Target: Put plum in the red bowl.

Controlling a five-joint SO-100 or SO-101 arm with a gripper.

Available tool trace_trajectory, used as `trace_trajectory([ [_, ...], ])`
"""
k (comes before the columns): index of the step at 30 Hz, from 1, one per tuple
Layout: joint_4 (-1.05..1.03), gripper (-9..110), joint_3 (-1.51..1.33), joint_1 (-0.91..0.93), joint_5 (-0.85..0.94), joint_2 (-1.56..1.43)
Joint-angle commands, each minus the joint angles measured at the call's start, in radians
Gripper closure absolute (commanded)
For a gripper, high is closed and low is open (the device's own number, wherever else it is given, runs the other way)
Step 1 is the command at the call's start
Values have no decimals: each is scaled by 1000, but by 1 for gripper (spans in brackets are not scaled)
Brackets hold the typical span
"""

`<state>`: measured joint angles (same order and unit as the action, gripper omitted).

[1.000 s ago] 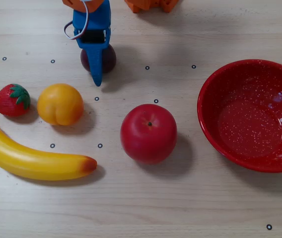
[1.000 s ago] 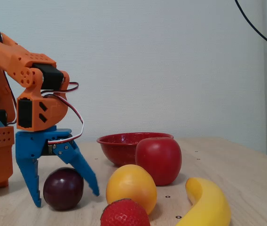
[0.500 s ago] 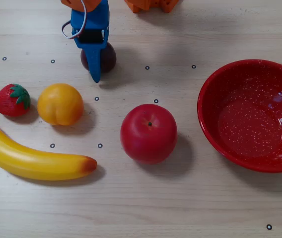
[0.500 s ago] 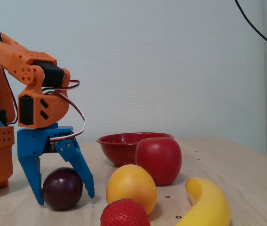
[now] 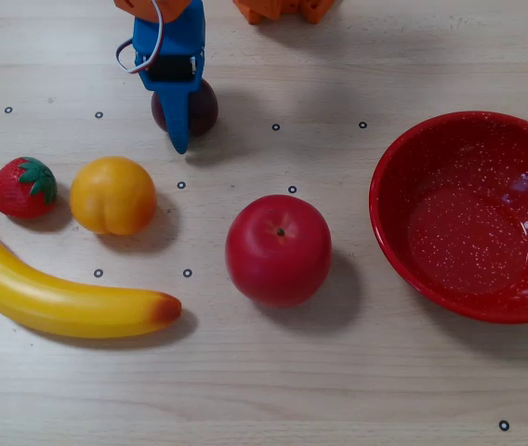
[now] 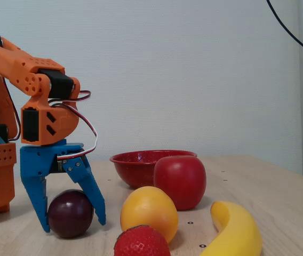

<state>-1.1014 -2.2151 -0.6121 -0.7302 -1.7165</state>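
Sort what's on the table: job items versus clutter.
Job: plum between the blue gripper fingers; red bowl, empty.
Clutter: apple, orange fruit, strawberry, banana.

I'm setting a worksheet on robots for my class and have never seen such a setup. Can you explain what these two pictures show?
It is a small orange robot arm with a blue two-finger gripper. One picture looks straight down on the wooden table; the other is taken from table height. On the table lie a banana, a strawberry, a round orange fruit, an apple and an empty red bowl. The fingers stand on either side of a dark plum resting on the table; nothing is lifted yet.
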Motion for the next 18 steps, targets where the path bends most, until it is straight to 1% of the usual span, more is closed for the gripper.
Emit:
trace_trajectory([
  [1, -25, 83, 74, 29, 17, 2],
  [4, -25, 89, 74, 29, 17, 2],
  [7, -34, 101, 84, 26, 21, 2],
  [18, -189, 101, 210, 8, 25, -26],
])
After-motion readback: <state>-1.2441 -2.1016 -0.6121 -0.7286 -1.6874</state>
